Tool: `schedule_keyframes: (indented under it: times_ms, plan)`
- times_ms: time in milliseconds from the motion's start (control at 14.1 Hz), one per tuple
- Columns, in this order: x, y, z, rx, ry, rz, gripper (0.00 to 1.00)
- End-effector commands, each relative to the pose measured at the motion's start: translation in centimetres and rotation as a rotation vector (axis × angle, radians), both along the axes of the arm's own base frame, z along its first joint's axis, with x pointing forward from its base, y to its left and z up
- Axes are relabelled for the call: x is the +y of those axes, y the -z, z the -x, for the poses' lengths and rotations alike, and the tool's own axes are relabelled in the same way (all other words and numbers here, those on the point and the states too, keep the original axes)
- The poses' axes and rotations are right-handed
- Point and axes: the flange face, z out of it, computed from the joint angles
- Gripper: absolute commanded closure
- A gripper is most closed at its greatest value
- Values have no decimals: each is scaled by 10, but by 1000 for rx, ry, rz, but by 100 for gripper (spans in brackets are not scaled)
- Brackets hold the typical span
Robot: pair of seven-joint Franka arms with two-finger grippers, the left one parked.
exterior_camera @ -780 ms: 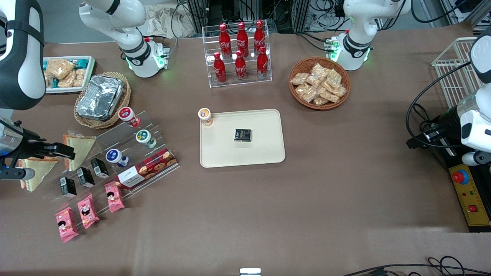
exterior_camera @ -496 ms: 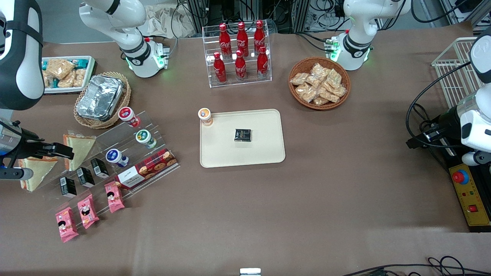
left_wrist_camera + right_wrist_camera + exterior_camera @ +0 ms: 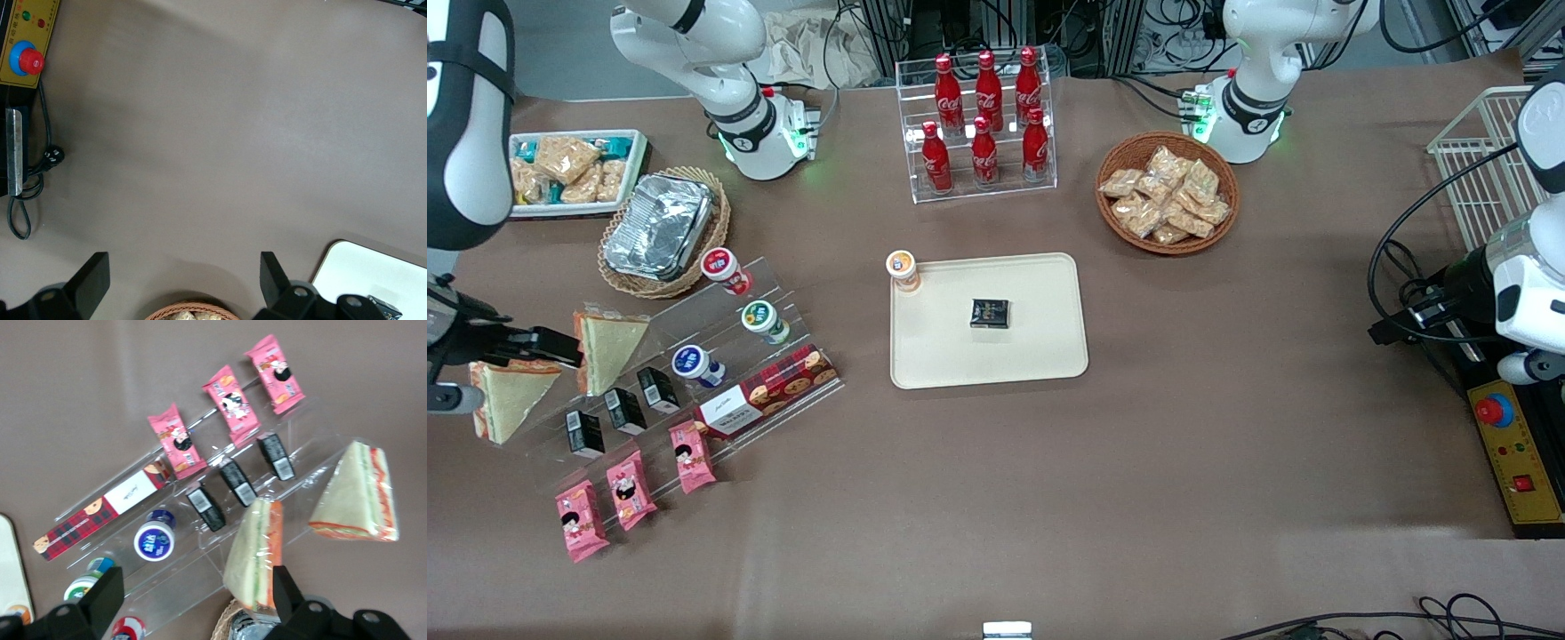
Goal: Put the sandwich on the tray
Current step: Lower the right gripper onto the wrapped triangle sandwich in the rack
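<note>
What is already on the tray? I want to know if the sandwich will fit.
On the tray: a small black packet mid-tray, an orange-lidded cup at one corner. The end effector hovers over the sandwiches.

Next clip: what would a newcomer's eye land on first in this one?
Probably the cream tray at the table's middle, carrying only a small black packet and an orange-lidded cup at one corner. Next, the rack of red cola bottles farther from the front camera. At the working arm's end, the gripper, open, hovers by two wrapped sandwiches on a clear stepped display.
</note>
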Motion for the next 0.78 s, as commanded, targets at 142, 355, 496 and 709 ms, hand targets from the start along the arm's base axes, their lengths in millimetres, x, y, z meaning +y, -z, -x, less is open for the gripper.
schedule_keyframes:
  times_ms: [142, 355, 496, 709]
  plan:
    - [-70, -11, 17, -17, 110, 25, 1]
    - [-119, -13, 31, -30, 206, 5, 2]
    - [-142, -2, 36, -27, 258, -2, 1]
    - [-161, 26, 34, -32, 426, 9, 2]
